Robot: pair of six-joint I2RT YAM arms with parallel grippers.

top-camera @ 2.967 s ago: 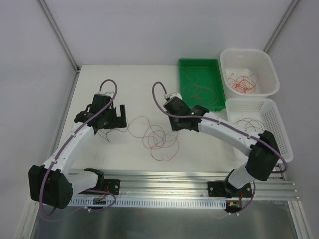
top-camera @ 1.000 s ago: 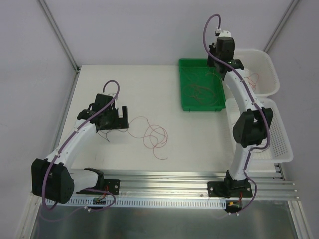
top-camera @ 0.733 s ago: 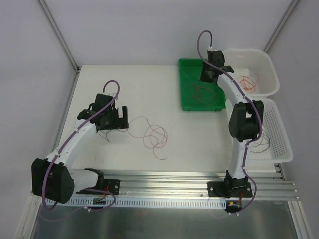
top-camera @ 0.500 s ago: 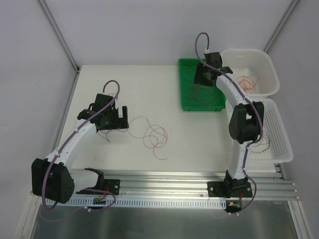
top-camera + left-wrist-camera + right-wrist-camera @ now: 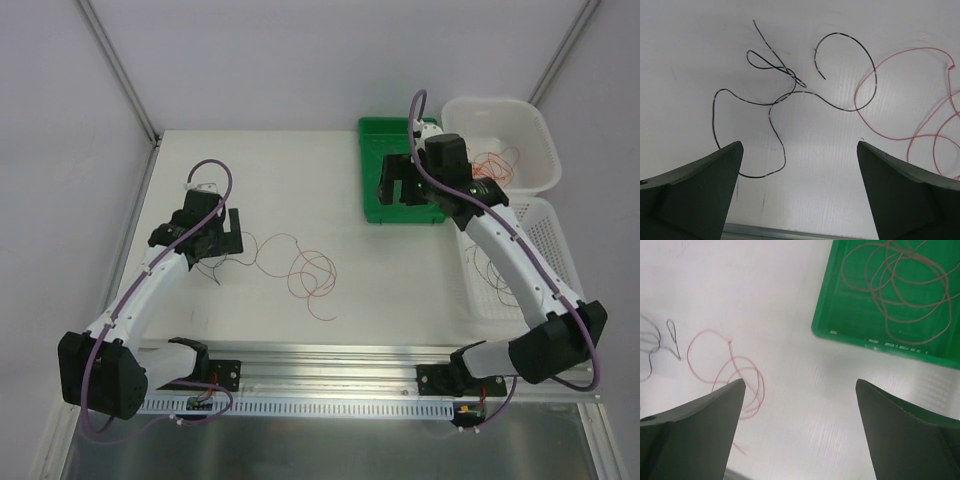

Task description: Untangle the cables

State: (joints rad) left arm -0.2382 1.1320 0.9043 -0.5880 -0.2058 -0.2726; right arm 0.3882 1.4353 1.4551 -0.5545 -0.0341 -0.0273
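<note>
- Red hair-thin wire loops (image 5: 312, 275) lay toward the worktop's (image 5: 290, 180) near edge, beside a thin black wire (image 5: 790, 93).
- Left gripper (image 5: 799, 150) and right gripper (image 5: 800, 387) stood spread, empty.
- Judged: next pick pending, one strand only.

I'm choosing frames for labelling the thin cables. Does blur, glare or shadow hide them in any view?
Top external: even light, no glare, but the red cable is only a faint line. Left wrist: the black cable is sharp against the white table. Right wrist: slightly soft, a faint shadow beside the tray, yet its coiled cables are readable.
</note>
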